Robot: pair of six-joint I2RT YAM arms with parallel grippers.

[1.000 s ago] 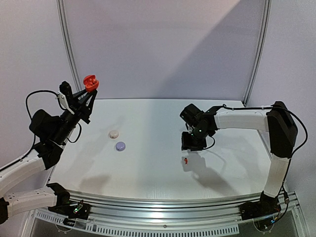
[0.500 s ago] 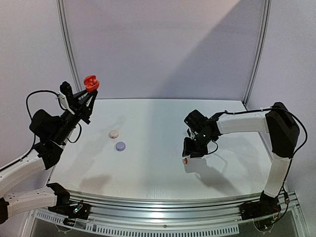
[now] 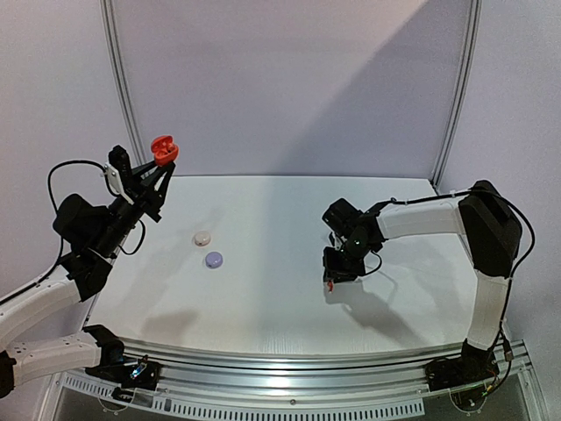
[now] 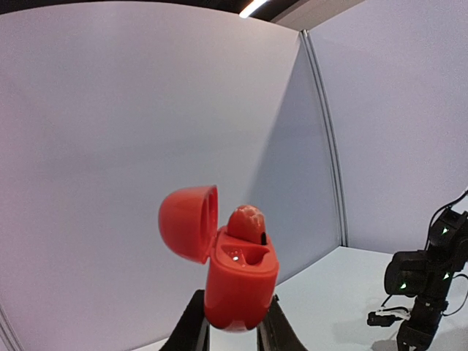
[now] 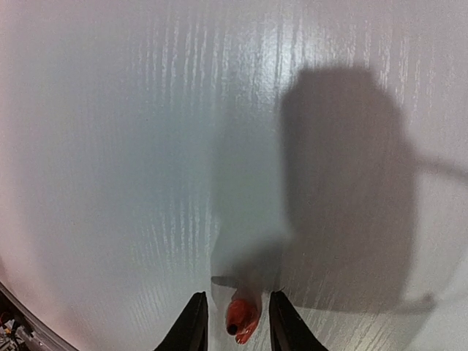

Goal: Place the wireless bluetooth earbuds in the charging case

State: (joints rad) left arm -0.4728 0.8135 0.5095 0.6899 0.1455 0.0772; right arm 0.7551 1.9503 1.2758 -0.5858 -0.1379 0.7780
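Two arms are at work over the white tabletop [image 3: 263,210]. The left gripper [image 4: 232,296] is raised high above the far left corner. Its jaws are closed firmly on the lower body of the red case [image 4: 241,278], which stands upright between the fingers. The lid [image 4: 186,223] of this case is swung open to one side. One red earbud, the seated earbud [image 4: 247,221], sits in a well of the case, and the well beside it shows a small bright spot.

The right gripper [image 5: 237,295] is down at the tabletop, in the right half and about midway between the far and near edges. Its jaws are only narrowly apart and stand on either side of the loose earbud [image 5: 241,320], which is red and lies on the tabletop. In the wrist view a thin gap shows on each side of it, so the fingers [image 5: 191,322] do not seem to press on it.

Two closed round cases lie in the left half of the tabletop, just beside each other: the cream case [image 3: 202,238] and, a little nearer to the near edge, the lilac case [image 3: 214,260]. Both are well apart from the right gripper.
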